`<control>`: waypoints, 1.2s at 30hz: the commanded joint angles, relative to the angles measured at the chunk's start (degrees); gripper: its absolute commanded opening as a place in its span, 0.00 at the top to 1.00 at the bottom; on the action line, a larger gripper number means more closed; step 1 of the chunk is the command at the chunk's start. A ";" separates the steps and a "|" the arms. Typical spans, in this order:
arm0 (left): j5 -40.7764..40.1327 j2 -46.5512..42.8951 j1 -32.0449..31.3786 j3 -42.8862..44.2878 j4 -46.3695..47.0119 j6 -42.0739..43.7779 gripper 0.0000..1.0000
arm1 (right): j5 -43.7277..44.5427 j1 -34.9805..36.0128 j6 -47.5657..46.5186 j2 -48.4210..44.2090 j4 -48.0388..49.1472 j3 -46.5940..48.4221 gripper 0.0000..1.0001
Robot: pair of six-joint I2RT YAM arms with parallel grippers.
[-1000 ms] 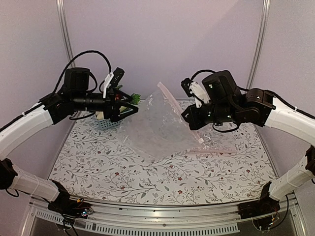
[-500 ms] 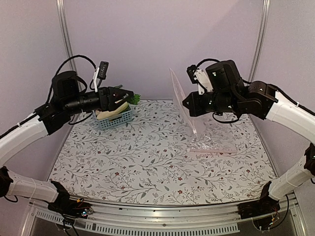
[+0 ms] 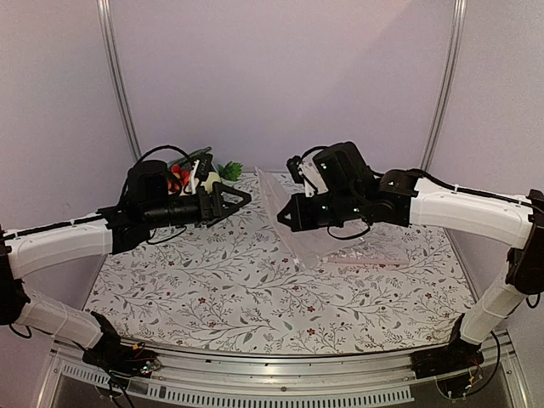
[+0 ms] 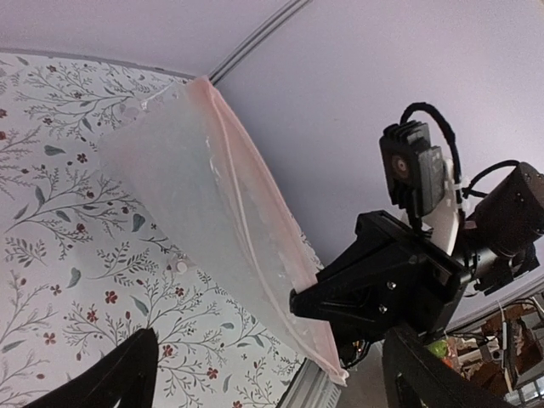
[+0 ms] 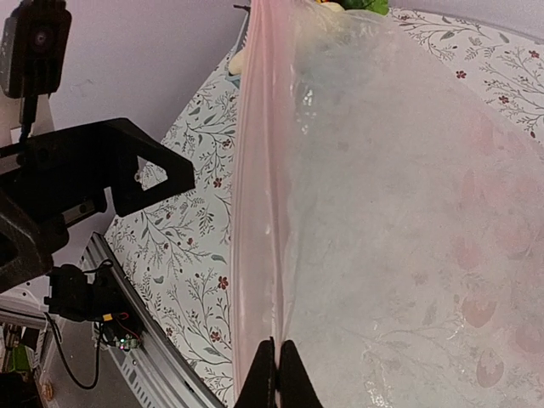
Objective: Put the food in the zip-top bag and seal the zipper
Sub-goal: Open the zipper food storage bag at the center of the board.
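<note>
- Two arms rise from a metal rail point(image 3: 280, 374) at the near edge.
- Floral-printed cloth point(image 3: 255, 297) covers the table.
- At mid-table, the right gripper point(image 5: 277, 365) is clenched on the pinkish zipper point(image 5: 255, 170). It holds the zip-top bag point(image 3: 285, 204) up, tilted over the cloth.
- The left gripper point(image 3: 238, 202) faces the bag with its jaws spread, empty and not touching it.
- A second clear bag point(image 3: 374, 257) lies flat to the right.
- At the far left are a cream-white vegetable point(image 3: 211, 180), red fruits point(image 3: 178, 176) and green leaves point(image 3: 229, 170).
- Lilac walls point(image 3: 280, 76) with metal posts point(image 3: 115, 68) close off the back.
</note>
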 commanded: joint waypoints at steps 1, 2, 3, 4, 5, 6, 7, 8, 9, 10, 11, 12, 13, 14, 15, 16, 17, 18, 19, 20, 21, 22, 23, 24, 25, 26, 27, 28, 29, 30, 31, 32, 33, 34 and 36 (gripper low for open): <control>1.05 3.03 -0.85 -1.67 4.44 -3.92 0.08 | -2.48 0.11 1.60 1.46 3.05 1.48 1.00; 1.38 3.62 -0.93 -1.83 5.16 -4.52 0.08 | -2.55 0.11 1.60 1.59 3.03 1.49 1.00; 1.62 4.26 -1.02 -1.83 5.96 -5.02 0.08 | -2.55 0.11 1.65 1.74 3.03 1.49 1.00; 1.93 4.74 -1.11 -1.87 6.94 -5.38 0.07 | -2.50 0.12 1.72 1.82 3.03 1.44 1.00; 2.19 5.14 -1.20 -1.77 7.47 -5.60 0.07 | -2.49 0.11 1.84 1.94 2.96 1.41 1.00; 2.41 5.56 -1.29 -1.54 7.94 -5.71 0.07 | -2.48 0.12 1.92 2.03 2.92 1.40 1.00; 2.53 5.92 -1.31 -1.27 8.19 -5.58 0.06 | -2.48 0.18 1.95 2.13 2.80 1.40 1.00; 2.50 6.25 -1.39 -0.89 8.10 -5.33 0.06 | -2.42 0.26 1.95 2.19 2.78 1.46 1.00; 2.34 6.64 -1.40 -0.58 7.93 -5.13 0.06 | -2.33 0.27 1.95 2.23 2.69 1.48 1.00; 2.25 6.98 -1.40 -0.24 7.74 -4.93 0.07 | -2.31 0.35 1.91 2.35 2.75 1.55 1.00; 2.20 7.46 -1.40 -0.01 7.63 -4.83 0.10 | -2.23 0.36 1.92 2.44 2.62 1.69 1.00; 2.20 7.86 -1.40 0.18 7.62 -4.80 0.13 | -2.17 0.39 1.88 2.56 2.51 1.81 1.00; 2.13 8.38 -1.48 0.35 7.65 -4.74 0.18 | -2.09 0.52 1.80 2.64 2.37 1.97 1.00; 2.11 8.80 -1.61 0.72 7.51 -4.46 0.24 | -1.86 0.61 1.69 2.75 2.08 2.15 1.00; 1.84 9.27 -1.76 1.13 7.07 -4.11 0.29 | -1.60 0.65 1.55 2.82 1.71 2.37 1.00; 1.62 9.63 -1.87 1.51 6.60 -3.76 0.32 | -1.39 0.72 1.46 2.91 1.48 2.55 1.00; 1.55 9.97 -2.00 1.86 6.25 -3.51 0.36 | -1.20 0.87 1.28 3.10 1.14 2.81 1.00; 1.59 10.25 -2.13 2.15 6.28 -3.42 0.38 | -0.97 0.92 1.12 3.25 0.71 3.05 1.00; 1.58 10.54 -2.18 2.41 6.40 -3.40 0.39 | -0.64 1.04 0.95 3.35 0.33 3.33 1.00; 1.62 10.78 -2.27 2.69 6.51 -3.44 0.39 | -0.22 1.22 0.71 3.54 -0.11 3.60 1.00; 1.66 11.08 -2.32 2.94 6.69 -3.44 0.40 | 0.17 1.29 0.57 3.66 -0.49 3.83 1.00; 1.62 11.28 -2.36 3.16 6.85 -3.45 0.41 | 0.50 1.46 0.34 3.85 -0.86 4.08 1.00; 1.66 11.53 -2.44 3.34 6.90 -3.53 0.43 | 0.77 1.47 0.17 3.89 -1.11 4.26 1.00; 1.52 11.82 -2.45 3.50 6.98 -3.49 0.47 | 0.94 1.57 0.12 4.13 -1.30 4.42 1.00; 1.43 12.02 -2.45 3.59 7.00 -3.55 0.50 | 1.22 1.60 0.04 4.23 -1.55 4.58 1.00; 1.36 12.42 -2.52 3.72 7.00 -3.59 0.53 | 1.45 1.67 -0.11 4.25 -1.74 4.71 1.00; 1.38 12.74 -2.54 3.85 6.99 -3.65 0.55 | 1.62 1.83 -0.31 4.33 -2.00 4.86 1.00; 1.33 13.10 -2.61 3.97 6.95 -3.72 0.57 | 1.91 1.84 -0.44 4.34 -2.29 5.02 1.00; 1.21 13.59 -2.69 4.11 6.81 -3.68 0.61 | 1.94 1.98 -0.57 4.34 -2.53 5.19 1.00; 1.04 13.87 -2.78 4.21 6.53 -3.60 0.64 | 3.46 2.04 -0.75 4.47 -3.09 5.40 1.00; 0.91 14.24 -2.87 4.48 6.11 -3.46 0.68 | 4.47 2.22 -0.85 4.51 -3.64 5.62 1.00; 0.69 14.50 -2.93 4.70 5.44 -3.22 0.71 | 5.31 2.29 -1.00 4.58 -4.31 5.93 1.00; 0.39 14.75 -2.97 4.96 4.64 -2.93 0.74 | 6.20 2.50 -1.22 4.60 -5.04 6.23 1.00; -0.03 14.86 -3.06 5.23 3.52 -2.57 0.78 | 7.09 2.73 -1.45 4.61 -5.68 6.50 1.00; -1.59 14.79 -3.07 5.67 0.69 -1.42 0.85 | 8.83 3.05 -1.87 4.62 -6.94 7.03 1.00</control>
